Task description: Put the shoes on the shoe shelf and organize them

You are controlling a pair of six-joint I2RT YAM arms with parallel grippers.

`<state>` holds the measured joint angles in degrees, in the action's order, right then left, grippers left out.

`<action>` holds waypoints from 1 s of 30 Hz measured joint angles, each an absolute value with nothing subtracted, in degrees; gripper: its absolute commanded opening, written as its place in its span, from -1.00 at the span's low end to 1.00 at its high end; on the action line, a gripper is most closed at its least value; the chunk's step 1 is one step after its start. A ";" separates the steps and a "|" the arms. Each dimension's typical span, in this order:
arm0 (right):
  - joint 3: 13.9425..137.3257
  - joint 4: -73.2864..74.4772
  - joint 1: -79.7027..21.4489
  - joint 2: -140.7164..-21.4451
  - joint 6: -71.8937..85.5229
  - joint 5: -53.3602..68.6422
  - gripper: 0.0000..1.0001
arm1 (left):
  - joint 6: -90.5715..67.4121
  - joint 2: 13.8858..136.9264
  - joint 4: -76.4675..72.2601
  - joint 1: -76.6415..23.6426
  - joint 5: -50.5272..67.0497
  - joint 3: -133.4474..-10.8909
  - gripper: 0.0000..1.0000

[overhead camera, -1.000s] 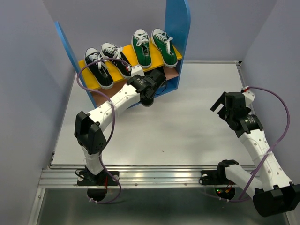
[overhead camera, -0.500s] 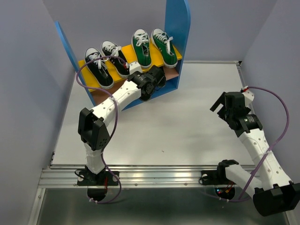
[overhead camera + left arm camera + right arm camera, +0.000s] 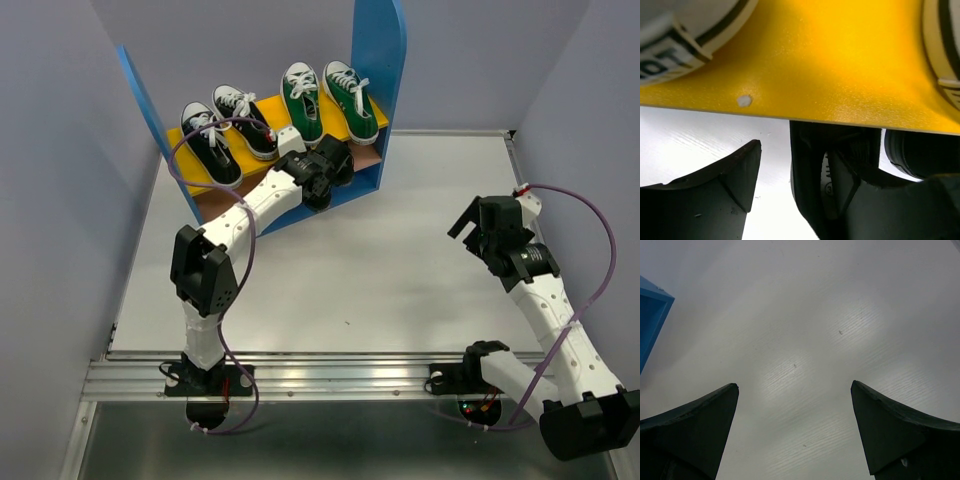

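The shoe shelf (image 3: pixel 378 60) stands at the back left, blue sided. On its yellow upper board (image 3: pixel 262 108) sit two black sneakers (image 3: pixel 212 146) and two green sneakers (image 3: pixel 301 104). My left gripper (image 3: pixel 336 163) reaches under that board onto the lower board (image 3: pixel 368 156). In the left wrist view the left gripper (image 3: pixel 796 155) is open. An all-black shoe (image 3: pixel 806 172) stands between its jaws, against the right finger and clear of the left one. A second all-black shoe (image 3: pixel 912 150) lies just to the right. My right gripper (image 3: pixel 474 228) hangs open and empty over the table (image 3: pixel 795 390).
White sneaker soles (image 3: pixel 680 30) sit just short of the yellow board's edge (image 3: pixel 830 75) right above my left gripper. The blue right side panel (image 3: pixel 372 120) stands close beside the left wrist. Its corner (image 3: pixel 650 315) shows at the left of the right wrist view.
My left gripper has pushed further in under the upper board and its jaws have opened off the all-black shoe. The right arm has not moved.
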<state>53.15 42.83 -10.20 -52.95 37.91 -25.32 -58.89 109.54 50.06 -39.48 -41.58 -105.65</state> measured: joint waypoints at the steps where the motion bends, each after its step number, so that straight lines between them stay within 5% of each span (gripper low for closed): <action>1: 53.15 42.81 -10.20 -52.95 37.93 -25.21 1.00 | -58.50 109.16 49.50 -39.38 -41.30 -105.27 0.33; 11: 53.15 42.81 -10.20 -52.95 37.93 -24.97 1.00 | -55.31 105.89 45.43 -39.92 -37.91 -100.53 0.27; 30: 53.15 41.87 -10.20 -53.45 37.91 -23.44 1.00 | -51.90 102.19 43.72 -45.52 -39.22 -97.95 0.45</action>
